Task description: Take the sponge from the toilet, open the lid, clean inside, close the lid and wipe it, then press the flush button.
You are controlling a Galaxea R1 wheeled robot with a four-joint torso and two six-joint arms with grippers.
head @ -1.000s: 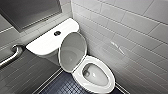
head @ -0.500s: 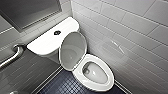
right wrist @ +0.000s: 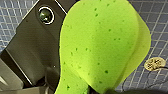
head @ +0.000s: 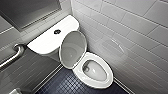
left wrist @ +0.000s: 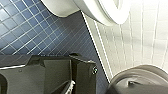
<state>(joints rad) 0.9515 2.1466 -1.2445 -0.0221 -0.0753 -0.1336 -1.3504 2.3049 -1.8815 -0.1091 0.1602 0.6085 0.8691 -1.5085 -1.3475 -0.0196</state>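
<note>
Nothing appears to have shifted in the head view since a second ago: the toilet (head: 51,41) sits as before in the corner of the white tiled wall (head: 130,32). The lid (head: 72,48) stands raised, leaning back toward the tank, with the seat (head: 96,81) down around the open bowl. A dark round flush button (head: 57,31) sits on the tank top, and a grab bar (head: 13,56) runs along the left wall.

In the right wrist view the right hand (right wrist: 82,90) pinches the sponge (right wrist: 100,47) by its narrow end, above the dark blue tiled floor (right wrist: 15,22), with a floor drain (right wrist: 155,63) beyond it.

The left hand (left wrist: 67,85) is spread; it hangs low over the floor, near the underside of the bowl.
</note>
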